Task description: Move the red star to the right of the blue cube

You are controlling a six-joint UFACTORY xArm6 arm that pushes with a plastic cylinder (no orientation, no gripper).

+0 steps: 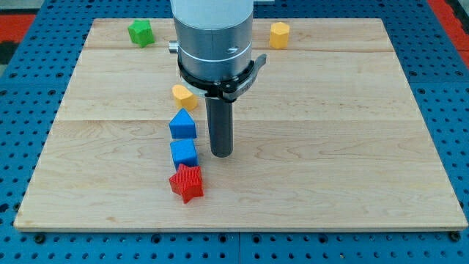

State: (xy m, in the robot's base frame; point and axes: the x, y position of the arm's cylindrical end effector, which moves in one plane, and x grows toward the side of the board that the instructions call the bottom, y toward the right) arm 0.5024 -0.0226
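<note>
The red star [187, 183] lies on the wooden board, just below the blue cube [184, 153] and touching it or nearly so. My tip [221, 153] stands to the right of the blue cube, a short gap away, and up and to the right of the red star. A second blue block [182, 125], house-shaped with a pointed top, sits just above the blue cube.
A yellow block [183, 96] lies above the blue blocks, beside the arm's body. A green block [141, 33] is at the view's top left. Another yellow block [278, 34] is at the top, right of the arm. The board's bottom edge [242, 226] is near the star.
</note>
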